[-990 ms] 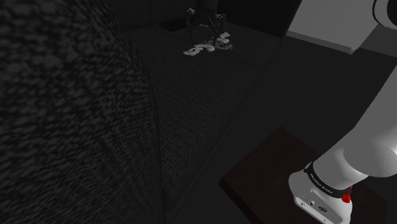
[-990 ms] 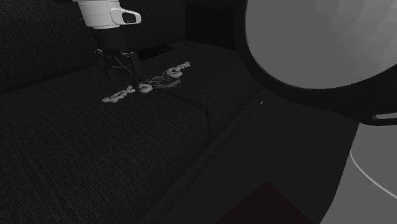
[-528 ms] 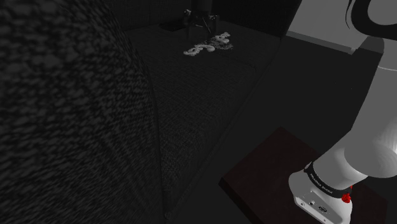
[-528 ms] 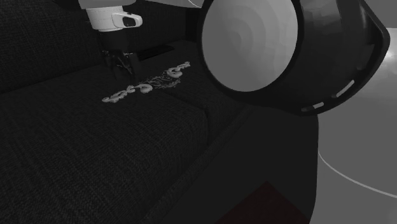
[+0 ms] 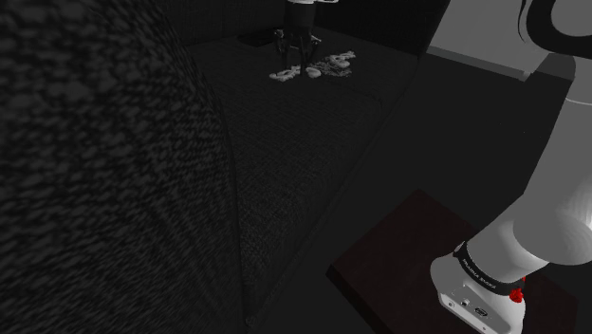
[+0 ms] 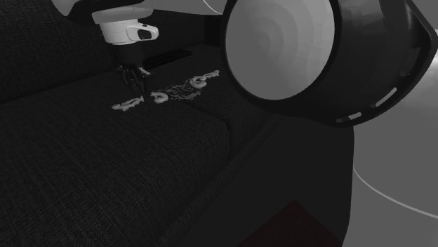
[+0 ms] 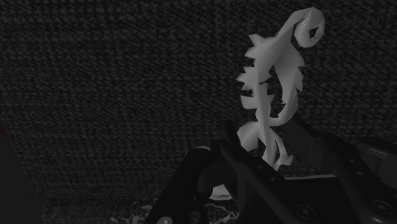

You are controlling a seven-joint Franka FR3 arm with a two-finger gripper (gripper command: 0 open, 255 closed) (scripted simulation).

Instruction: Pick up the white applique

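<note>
On dark sofa cushion (image 6: pixel 105 165), jaws clasp white applique (image 6: pixel 170 94).

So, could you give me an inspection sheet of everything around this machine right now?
Surface: dark woven sofa seat, dimly lit.
Job's things: white applique, curly and jagged-edged, lying on the seat.
Clutter: a flat black object on the seat behind the gripper.
Grippers: black end effector down at the applique; its grip cannot be judged.
Cables: nothing seen.
Surroundings: sofa back beside the seat; dark reddish stand under the white arm; pale grey wall beyond.
</note>
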